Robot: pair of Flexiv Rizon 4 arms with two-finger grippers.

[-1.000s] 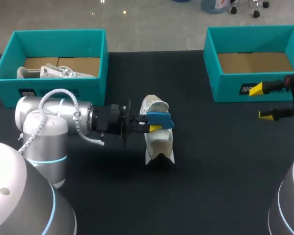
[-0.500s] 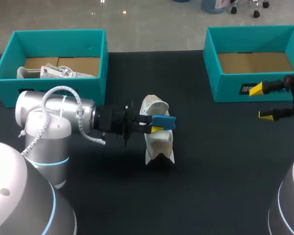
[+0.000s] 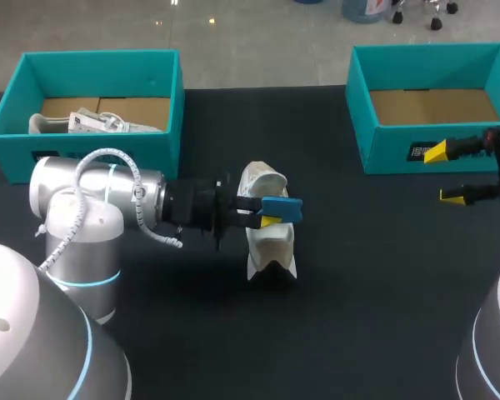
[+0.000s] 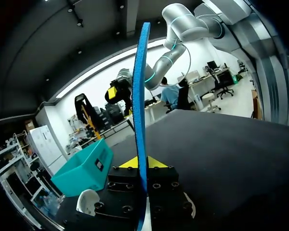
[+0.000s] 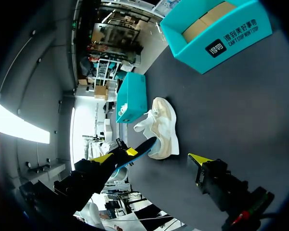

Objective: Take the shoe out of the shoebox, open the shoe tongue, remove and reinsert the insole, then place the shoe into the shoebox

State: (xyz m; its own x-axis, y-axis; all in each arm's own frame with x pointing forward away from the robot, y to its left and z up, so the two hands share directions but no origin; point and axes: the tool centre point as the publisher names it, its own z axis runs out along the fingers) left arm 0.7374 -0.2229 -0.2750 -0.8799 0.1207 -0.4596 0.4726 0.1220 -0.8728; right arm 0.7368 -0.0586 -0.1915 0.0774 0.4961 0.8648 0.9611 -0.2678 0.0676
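A white shoe (image 3: 269, 237) lies on the black table near the middle, toe toward the far side. My left gripper (image 3: 267, 215) comes in from the left and is shut on a blue insole (image 3: 280, 208), held over the shoe's middle. In the left wrist view the insole (image 4: 140, 96) shows edge-on, rising from between the yellow tips of the gripper (image 4: 137, 162). My right gripper (image 3: 444, 175) stands open at the right edge, in front of the right shoebox (image 3: 392, 137), holding nothing. From the right wrist view the shoe (image 5: 163, 127) and insole (image 5: 137, 148) lie ahead of that gripper (image 5: 151, 158).
A second teal shoebox (image 3: 100, 60) stands at the far left with another white shoe (image 3: 92, 123) inside. The right shoebox shows only its brown cardboard floor. Bare black table lies between the shoe and my right gripper.
My left gripper has shifted slightly to the right with the blue insole, which now sits a little flatter over the shoe. The right arm has not moved.
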